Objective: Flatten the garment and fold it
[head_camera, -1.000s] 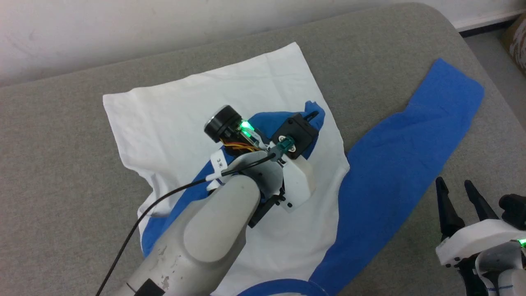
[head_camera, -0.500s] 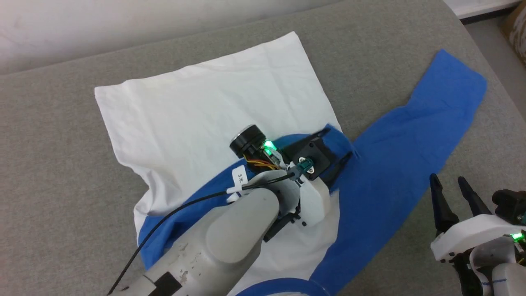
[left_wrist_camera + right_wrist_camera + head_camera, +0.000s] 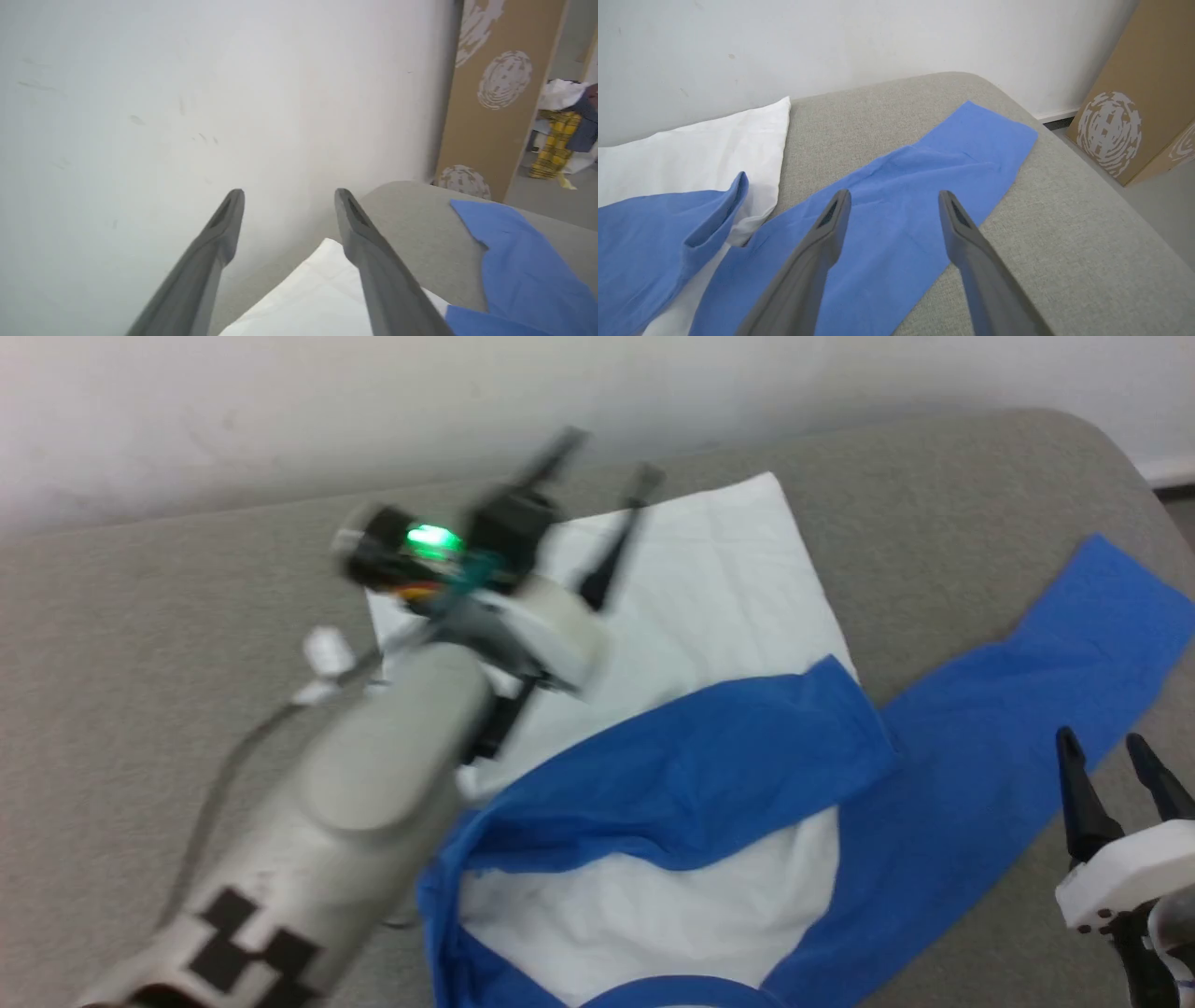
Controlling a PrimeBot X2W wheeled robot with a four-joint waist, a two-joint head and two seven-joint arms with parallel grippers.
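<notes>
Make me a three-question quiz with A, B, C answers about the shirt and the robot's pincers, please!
1. Where does the folded blue sleeve lie?
A) across the white body of the shirt
B) on the floor
C) hanging on the wall

2. What colour is the cushion under the shirt?
A) red
B) grey
C) yellow

3. How is the left pincer?
A) shut on the sleeve
B) shut on the collar
C) open, holding nothing

Answers:
1 A: the head view shows the sleeve laid over white cloth.
2 B: grey fabric shows all around the shirt.
3 C: its wrist view shows a wide gap with nothing in it.
</notes>
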